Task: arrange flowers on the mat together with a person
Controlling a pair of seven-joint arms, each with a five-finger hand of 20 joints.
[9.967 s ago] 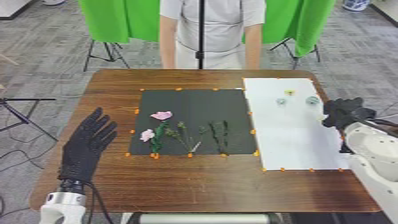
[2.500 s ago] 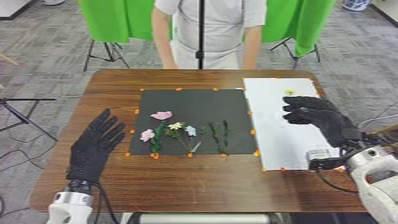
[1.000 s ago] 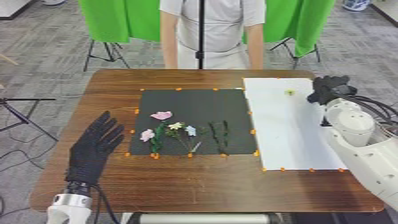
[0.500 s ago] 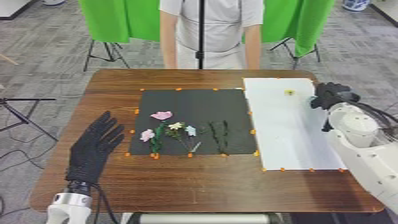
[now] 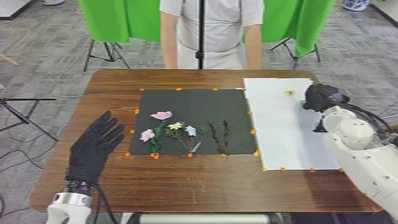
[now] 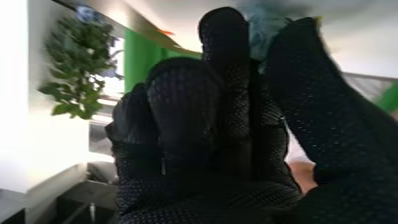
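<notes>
Over the right edge of the white sheet [image 5: 289, 140] is my right hand [image 5: 325, 97]. In the right wrist view that hand [image 6: 226, 65] pinches a blue-grey flower [image 6: 261, 30] between thumb and fingers. My left hand [image 5: 94, 145] rests with straight fingers left of the black mat [image 5: 191, 100]. On the mat are an upper pink flower [image 5: 161, 115], a lower pink one [image 5: 147, 134], a cream flower [image 5: 176, 126] and a pale blue one [image 5: 190, 131], with stems below them. Dark green stems [image 5: 218, 137] lie bare on the right. A small yellow flower [image 5: 290, 92] is on the sheet.
Orange tabs [image 5: 252, 131] mark the edges of the mat and sheet on the wooden table [image 5: 204, 185]. A thin black pole [image 5: 201, 45] stands upright at the far table edge.
Compared with ten seconds ago, the cream and pale blue flowers are on the mat. My right hand has shifted slightly left and nearer since half a second ago, its fingers now closed round the blue-grey flower.
</notes>
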